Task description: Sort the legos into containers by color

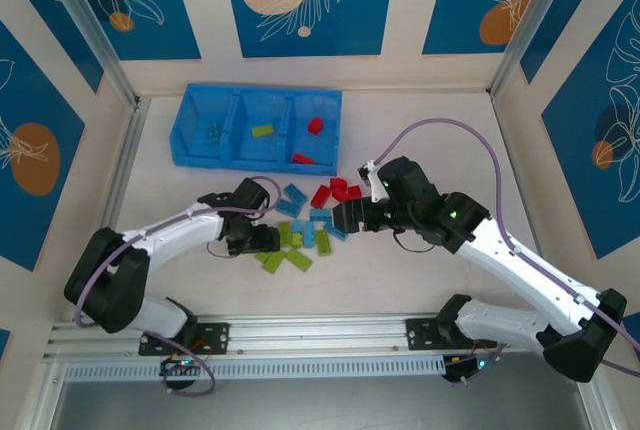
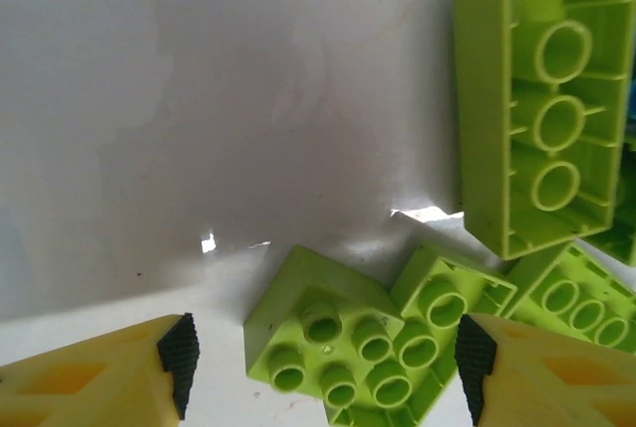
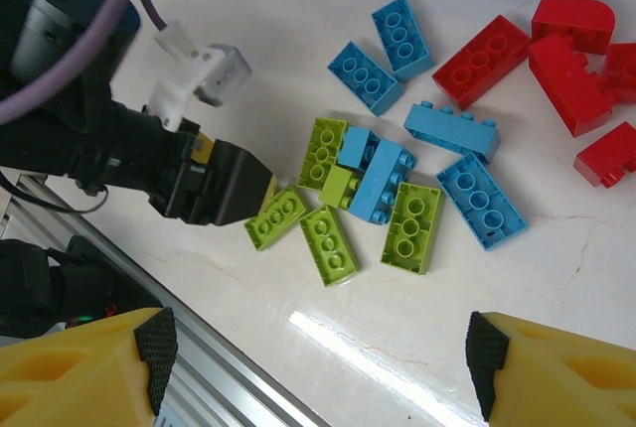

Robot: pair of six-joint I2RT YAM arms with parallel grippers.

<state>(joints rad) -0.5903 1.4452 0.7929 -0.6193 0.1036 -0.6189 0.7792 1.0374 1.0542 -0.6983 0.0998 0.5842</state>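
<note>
**Lego sorting, grasp stage.** The legos point(image 1: 305, 232), glossy studded bricks in light blue, lime and red, lay clustered at mid-table, near of the blue tray point(image 1: 188, 150). The left gripper point(image 2: 328, 367), jaws apart, straddled a studs-up lime brick point(image 2: 308, 318). The right gripper point(image 3: 320, 359) hung parted and empty. The bricks appeared light, rigid and slick, and were best pinched across their flat opposite sides.

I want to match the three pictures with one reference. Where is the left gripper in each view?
Top external: the left gripper is left of centre, at the left edge of the brick pile.
Left wrist: the left gripper is at the bottom edge, open, over the green bricks.
Right wrist: the left gripper is at centre left, its tip beside the green bricks.
Shared landmark: the green bricks.
</note>
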